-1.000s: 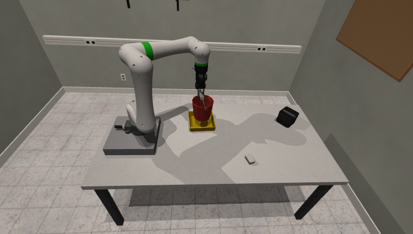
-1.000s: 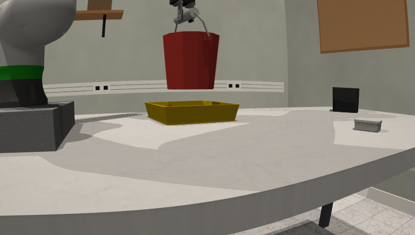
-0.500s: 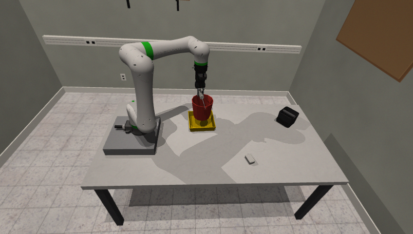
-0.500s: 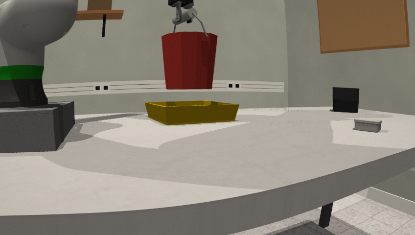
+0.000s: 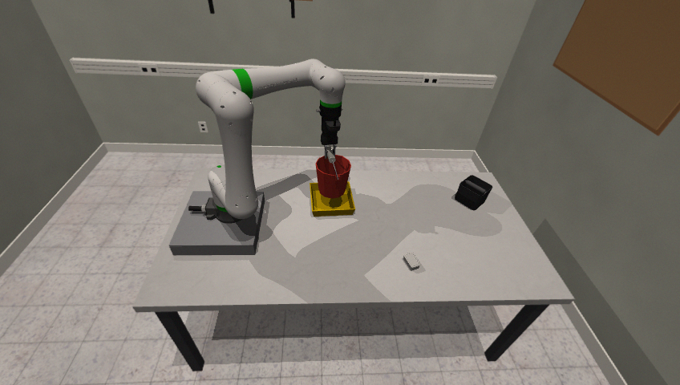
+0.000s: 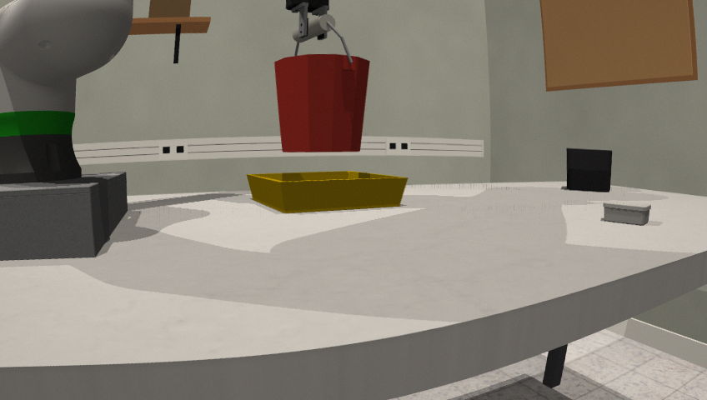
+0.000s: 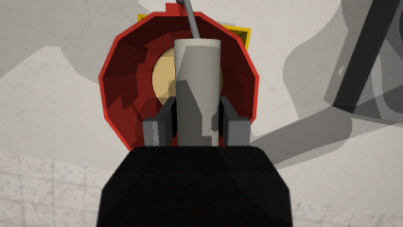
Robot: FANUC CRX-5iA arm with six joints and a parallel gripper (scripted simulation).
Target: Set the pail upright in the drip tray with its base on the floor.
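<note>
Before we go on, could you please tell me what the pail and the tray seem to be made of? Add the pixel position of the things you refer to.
The pail (image 5: 332,183) (image 6: 319,103) (image 7: 124,52) looks like matt red plastic, going by its flat, dull facets; painted metal is possible. The tray (image 5: 332,212) (image 6: 342,194) (image 7: 242,29) seems moulded yellow plastic, evenly coloured with thin sloping walls.

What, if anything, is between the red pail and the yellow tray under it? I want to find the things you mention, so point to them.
Nothing visible: the red faceted pail (image 5: 332,183) (image 6: 319,106) (image 7: 120,80), held by its grey cylindrical grip (image 6: 309,29) (image 7: 198,71), hangs above the yellow square-cornered tray (image 5: 332,212) (image 6: 342,194) (image 7: 248,35) with open air between.
</note>
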